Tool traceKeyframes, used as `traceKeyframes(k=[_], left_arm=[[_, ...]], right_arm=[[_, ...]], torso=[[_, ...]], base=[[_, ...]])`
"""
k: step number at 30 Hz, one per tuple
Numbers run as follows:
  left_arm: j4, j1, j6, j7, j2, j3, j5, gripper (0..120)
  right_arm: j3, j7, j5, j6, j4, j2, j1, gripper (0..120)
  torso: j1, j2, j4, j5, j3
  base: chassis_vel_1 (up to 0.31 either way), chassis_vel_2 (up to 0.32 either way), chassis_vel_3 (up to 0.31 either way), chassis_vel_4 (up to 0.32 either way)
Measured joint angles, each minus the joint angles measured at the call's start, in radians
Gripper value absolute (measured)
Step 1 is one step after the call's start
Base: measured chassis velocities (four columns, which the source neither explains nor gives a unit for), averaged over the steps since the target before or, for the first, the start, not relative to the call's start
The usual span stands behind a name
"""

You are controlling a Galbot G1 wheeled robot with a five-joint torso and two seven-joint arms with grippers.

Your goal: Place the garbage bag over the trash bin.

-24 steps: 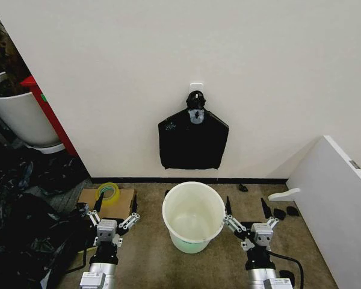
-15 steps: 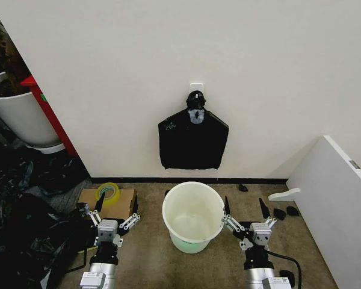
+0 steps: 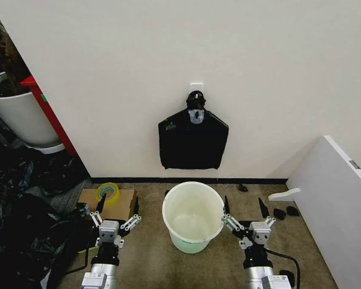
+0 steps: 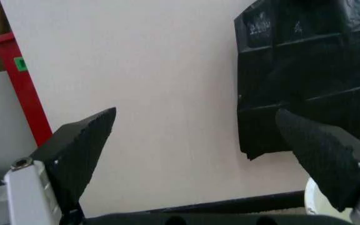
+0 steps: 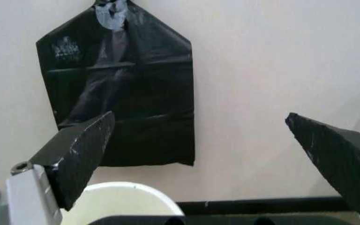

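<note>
**Both pincers open beside the bin**

My left pincer [image 3: 115,209] hangs well above the floor [image 3: 150,259] with its fingers spread wide, holding nothing, just beside a cardboard box [image 3: 123,199] carrying a roll of yellow tape [image 3: 107,192]. My right pincer [image 3: 243,211] is spread the same way, empty, near the trash bin [image 3: 193,215]. The white bin stands upright on the floor between them, uncovered. A flat black bundle [image 3: 192,141] hangs from a wall hook [image 3: 196,89] directly above the bin
</note>
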Motion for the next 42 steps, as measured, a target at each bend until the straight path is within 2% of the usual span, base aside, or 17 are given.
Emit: traceKeyframes(k=[2, 8, 11, 12, 15, 16, 17, 21, 23, 25, 27, 29, 36, 40, 42], left_arm=[[0.001, 0.000, 0.000, 0.000, -0.001, 0.000, 0.000, 100], [0.005, 0.002, -0.005, 0.000, -0.005, -0.003, -0.001, 100], [0.017, -0.012, -0.005, 0.002, 0.008, 0.003, -0.016, 100], [0.017, -0.012, -0.005, 0.002, 0.008, 0.003, -0.016, 100], [0.035, -0.032, -0.003, 0.006, 0.028, 0.015, -0.030, 100], [0.035, -0.032, -0.003, 0.006, 0.028, 0.015, -0.030, 100], [0.041, -0.036, -0.003, 0.008, 0.034, 0.017, -0.034, 100], [0.045, -0.029, -0.003, 0.009, 0.030, 0.013, -0.039, 100], [0.045, -0.029, -0.003, 0.009, 0.029, 0.013, -0.039, 100], [0.046, -0.026, -0.003, 0.012, 0.024, 0.012, -0.038, 100], [0.047, -0.026, -0.003, 0.013, 0.023, 0.012, -0.037, 100], [0.049, -0.022, -0.003, 0.014, 0.015, 0.014, -0.028, 100], [0.050, -0.014, -0.003, 0.016, 0.004, 0.015, -0.018, 100], [0.046, -0.011, -0.003, 0.018, -0.006, 0.015, -0.015, 100], [0.045, -0.011, -0.004, 0.018, -0.007, 0.014, -0.015, 100]], right_arm=[[-0.003, -0.001, 0.017, -0.007, 0.001, -0.001, 0.002, 100], [-0.027, -0.022, 0.194, -0.081, 0.026, -0.036, 0.046, 100], [-0.023, -0.063, 0.414, -0.155, 0.050, -0.071, 0.101, 100], [-0.023, -0.063, 0.414, -0.155, 0.050, -0.071, 0.101, 100], [0.020, -0.103, 0.680, -0.243, 0.070, -0.092, 0.187, 100], [0.020, -0.103, 0.680, -0.243, 0.070, -0.092, 0.187, 100], [0.043, -0.110, 0.792, -0.296, 0.072, -0.097, 0.236, 100], [0.069, -0.118, 1.033, -0.417, 0.028, -0.119, 0.374, 100], [0.069, -0.119, 1.049, -0.427, 0.021, -0.121, 0.385, 100], [0.053, -0.137, 1.140, -0.483, -0.044, -0.133, 0.459, 100], [0.049, -0.148, 1.158, -0.500, -0.060, -0.133, 0.478, 100], [0.032, -0.176, 1.213, -0.555, -0.122, -0.123, 0.556, 100], [0.007, -0.172, 1.271, -0.571, -0.230, -0.073, 0.711, 100], [0.003, -0.187, 1.257, -0.572, -0.370, -0.029, 0.830, 100], [0.004, -0.187, 1.254, -0.570, -0.391, -0.022, 0.847, 100]], torso=[[0.000, 0.000, 0.0000, 0.0000, 0.000], [0.000, 0.000, 0.0000, 0.0001, 0.000], [0.000, 0.000, 0.0000, 0.0001, 0.000], [0.000, 0.000, 0.0000, 0.0001, 0.000], [0.000, 0.000, 0.0001, 0.0002, 0.000], [0.000, 0.000, 0.0001, 0.0002, 0.000], [0.000, 0.000, -0.0004, 0.0000, 0.000], [0.000, 0.000, 0.0001, 0.0001, 0.000], [0.000, 0.000, 0.0002, 0.0001, 0.000], [0.000, 0.000, 0.0000, 0.0001, 0.000], [0.000, 0.000, 0.0001, 0.0002, 0.000], [0.000, 0.000, 0.0000, 0.0000, 0.000], [0.000, 0.000, 0.0002, 0.0000, 0.000], [0.000, 0.000, 0.0001, -0.0001, 0.000], [0.000, 0.000, 0.0000, -0.0001, 0.000]], base=[[0.000, 0.000, 0.000, 0.000], [0.000, 0.000, 0.000, 0.000], [0.000, 0.000, 0.000, 0.000], [0.000, 0.000, 0.000, 0.000], [0.000, 0.000, 0.000, 0.000], [0.000, 0.000, 0.000, 0.000], [0.000, 0.000, 0.000, 0.000], [0.000, 0.000, 0.000, 0.000], [0.000, 0.000, 0.000, 0.000], [0.000, 0.000, 0.000, 0.000], [0.000, 0.000, 0.000, 0.000], [0.000, 0.000, 0.000, 0.000], [0.000, 0.000, 0.000, 0.000], [0.000, 0.000, 0.000, 0.000], [0.000, 0.000, 0.000, 0.000]])
